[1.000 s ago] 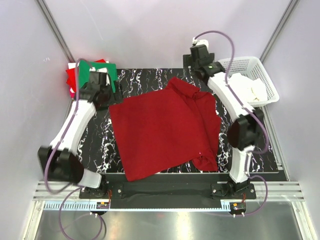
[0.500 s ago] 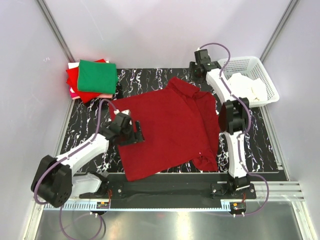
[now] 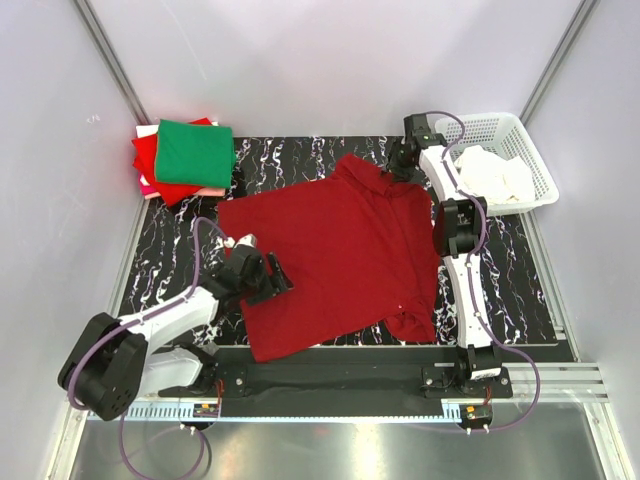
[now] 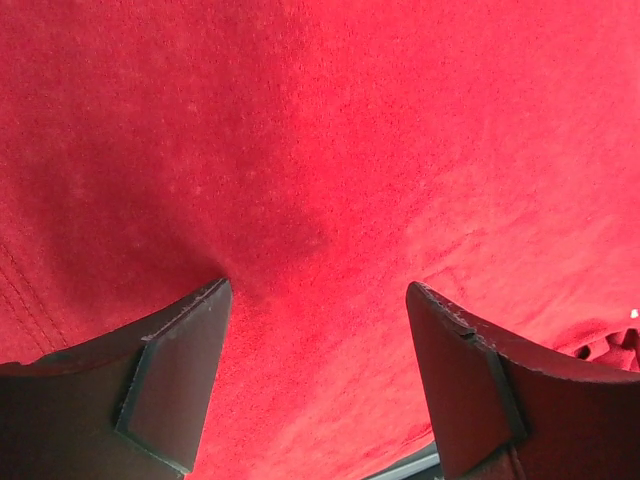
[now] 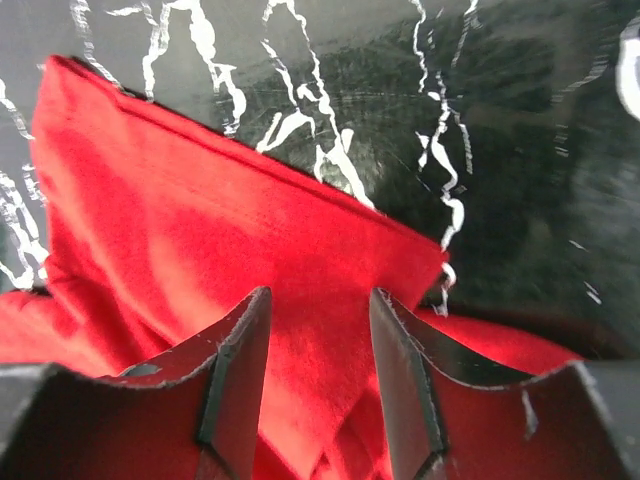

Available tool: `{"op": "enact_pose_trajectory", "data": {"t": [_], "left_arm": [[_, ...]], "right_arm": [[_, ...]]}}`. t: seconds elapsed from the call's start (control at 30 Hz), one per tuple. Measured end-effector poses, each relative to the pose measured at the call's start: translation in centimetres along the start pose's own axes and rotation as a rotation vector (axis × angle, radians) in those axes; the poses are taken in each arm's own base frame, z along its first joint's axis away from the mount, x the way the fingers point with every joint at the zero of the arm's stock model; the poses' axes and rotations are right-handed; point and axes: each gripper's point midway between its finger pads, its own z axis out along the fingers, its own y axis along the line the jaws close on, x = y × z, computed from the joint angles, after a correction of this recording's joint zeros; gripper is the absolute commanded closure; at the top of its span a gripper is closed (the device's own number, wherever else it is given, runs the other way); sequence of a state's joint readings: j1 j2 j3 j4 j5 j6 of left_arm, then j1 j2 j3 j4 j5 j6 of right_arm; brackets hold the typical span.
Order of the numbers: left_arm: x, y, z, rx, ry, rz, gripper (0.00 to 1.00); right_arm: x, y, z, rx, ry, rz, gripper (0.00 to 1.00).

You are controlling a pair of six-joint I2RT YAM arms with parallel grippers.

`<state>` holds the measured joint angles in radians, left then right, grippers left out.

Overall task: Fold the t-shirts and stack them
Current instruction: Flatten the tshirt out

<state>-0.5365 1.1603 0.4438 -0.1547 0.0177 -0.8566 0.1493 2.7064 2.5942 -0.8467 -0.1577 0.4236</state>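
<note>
A dark crimson collared t-shirt (image 3: pixel 340 250) lies spread flat on the black marbled mat (image 3: pixel 175 240). My left gripper (image 3: pixel 268 279) is low at the shirt's left edge. In the left wrist view it (image 4: pixel 316 300) is open over the red cloth (image 4: pixel 320 120), nothing held. My right gripper (image 3: pixel 400 165) is at the sleeve at the back. In the right wrist view it (image 5: pixel 320 305) is open, jaws straddling a flap of the sleeve (image 5: pixel 200 220). A folded green t-shirt (image 3: pixel 195 152) tops a stack over bright red (image 3: pixel 148 160) and pale pink (image 3: pixel 208 191) ones at back left.
A white lattice basket (image 3: pixel 535 165) with white cloth (image 3: pixel 495 172) stands at the back right, just beside the right arm. The enclosure walls and metal posts rise close on both sides. A metal rail runs along the near edge (image 3: pixel 330 385).
My left arm swung from the folded stack at back left down to the shirt's near-left edge. My right gripper moved slightly right and settled onto the sleeve.
</note>
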Motion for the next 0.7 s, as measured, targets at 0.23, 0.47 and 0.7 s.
{"op": "enact_pose_trajectory", "data": {"t": [0.23,0.47,0.7], "left_arm": [[-1.0,0.2,0.6,0.033,-0.042,-0.036,0.25],[-3.0,2.1,0.5,0.031,-0.112,-0.097,0.28],[-3.2,2.3,0.5,0.037,-0.13,-0.1,0.28]], "right_arm": [[-0.7,0.0,1.4,-0.038,-0.018,0.05,0.49],[-3.9,-1.0,2.3,-0.081,-0.113,0.125,0.46],[-8.3,-2.1,3.5,-0.108,-0.286,0.168,0.44]]}}
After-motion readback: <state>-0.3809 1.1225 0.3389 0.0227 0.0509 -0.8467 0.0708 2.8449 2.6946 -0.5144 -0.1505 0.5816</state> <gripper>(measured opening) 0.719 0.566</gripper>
